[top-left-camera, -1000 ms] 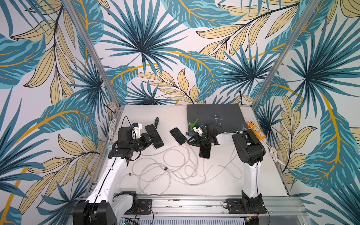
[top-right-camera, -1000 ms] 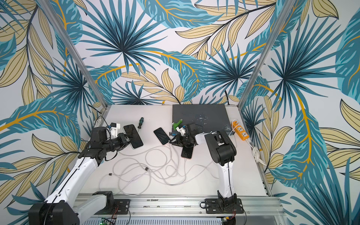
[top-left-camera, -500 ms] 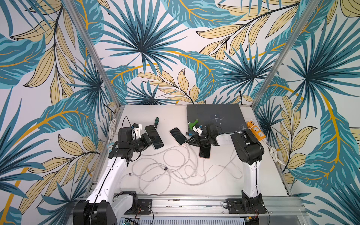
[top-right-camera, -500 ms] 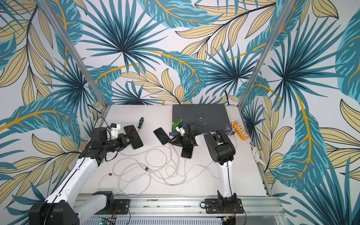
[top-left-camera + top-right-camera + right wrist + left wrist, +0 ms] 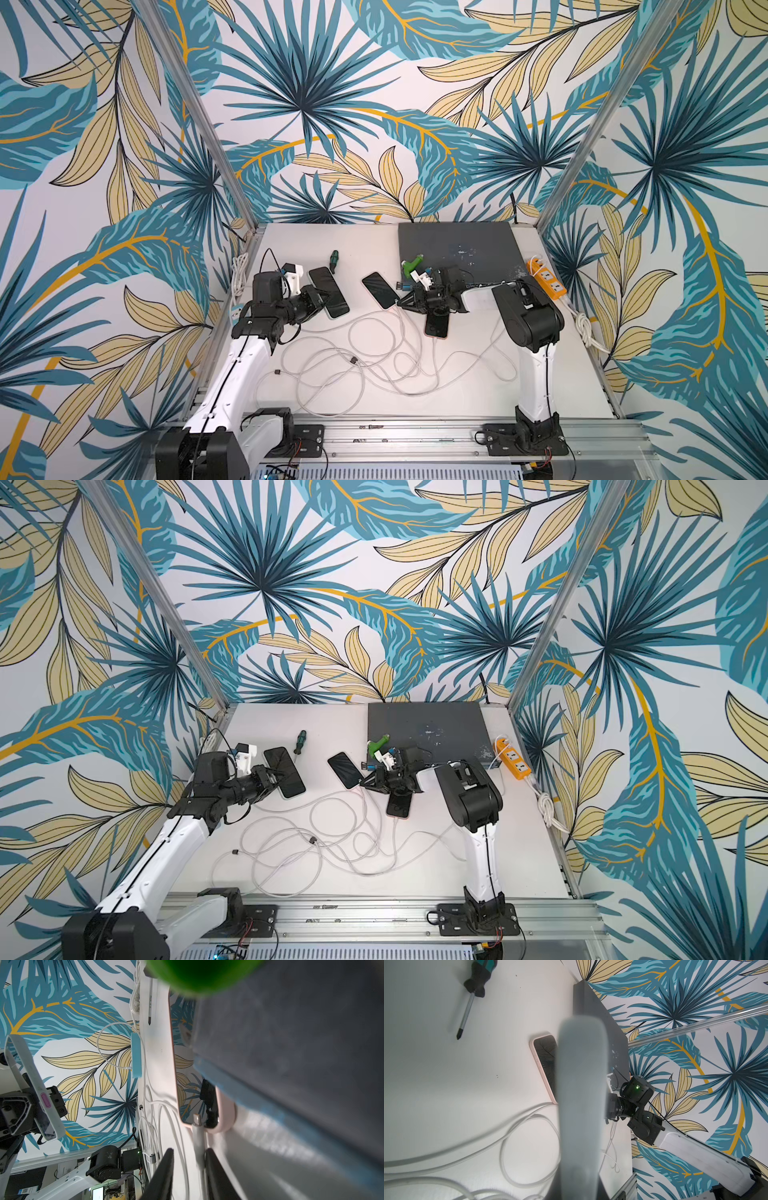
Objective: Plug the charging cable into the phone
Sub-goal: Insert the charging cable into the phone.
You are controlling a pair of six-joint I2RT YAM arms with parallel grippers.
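A pink phone [image 5: 380, 290] lies face up mid-table, also in the right wrist view [image 5: 174, 1064]. The white charging cable's plug [image 5: 198, 1138] points at its bottom edge, its metal tip [image 5: 197, 1119] at that edge; I cannot tell if it is seated. My right gripper [image 5: 189, 1150] is open, with the plug resting against one finger [image 5: 209, 1159]. In both top views the right gripper [image 5: 401, 302] [image 5: 365, 783] sits just right of the pink phone. My left gripper [image 5: 321, 297] is shut on a white-cased phone [image 5: 329, 291], which shows as a blur in the left wrist view [image 5: 581, 1105].
A dark phone [image 5: 436, 326] lies under the right arm. Loose white cables [image 5: 365, 357] tangle across the front. A screwdriver [image 5: 333, 261], a green-handled tool [image 5: 412, 264], a grey mat [image 5: 457, 245] and an orange power strip [image 5: 548, 278] sit at the back.
The right arm has edged slightly left toward the pink phone. The left arm and its phone have stayed put.
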